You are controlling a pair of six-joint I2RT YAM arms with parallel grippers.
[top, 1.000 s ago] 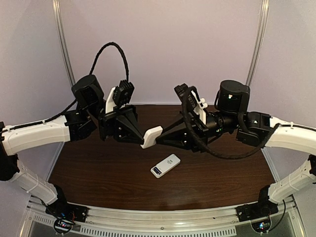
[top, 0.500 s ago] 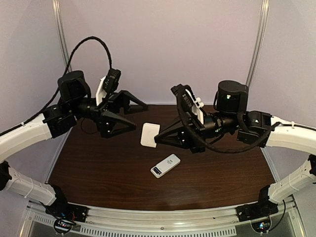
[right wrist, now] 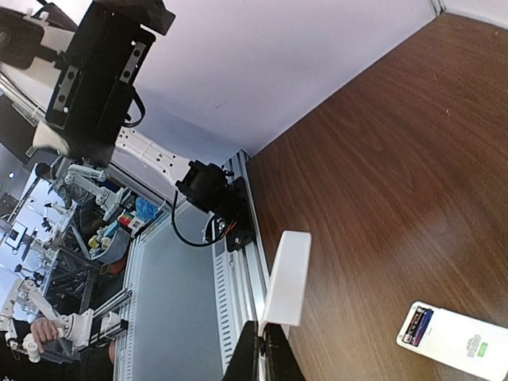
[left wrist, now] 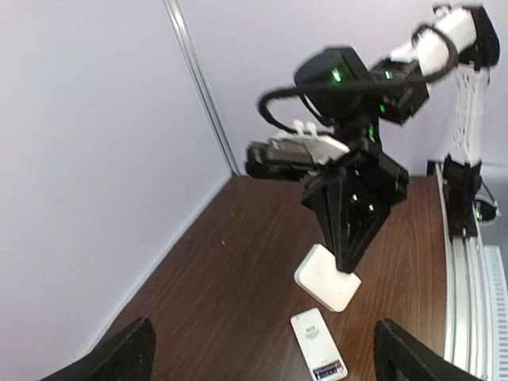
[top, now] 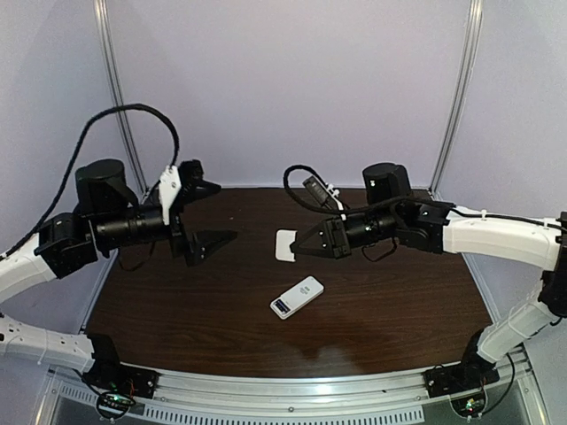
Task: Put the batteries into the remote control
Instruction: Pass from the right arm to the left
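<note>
The white remote control (top: 297, 297) lies flat on the dark wooden table, near the middle. Its open compartment end shows the purple-blue batteries (right wrist: 418, 325) inside; they also show in the left wrist view, batteries (left wrist: 329, 371) in the remote control (left wrist: 316, 343). My right gripper (top: 298, 247) is shut on one edge of a plain white cover slab (top: 285, 245), held in the air above and behind the remote. In the right wrist view the slab (right wrist: 287, 274) stands edge-on above the right gripper (right wrist: 263, 337). My left gripper (top: 213, 214) is open and holds nothing, well left of the slab; its fingertips (left wrist: 127, 357) frame the table.
The table (top: 177, 301) ends at an aluminium rail (top: 292, 391) along the near edge, where both arm bases are bolted. A pale wall with two upright metal posts (top: 118, 97) closes the back. The left arm's cable (top: 106, 115) loops high above it.
My left gripper let go of the white slab, opened wide and drew back to the left. The right gripper kept the slab and shifted it slightly right. The remote has not moved.
</note>
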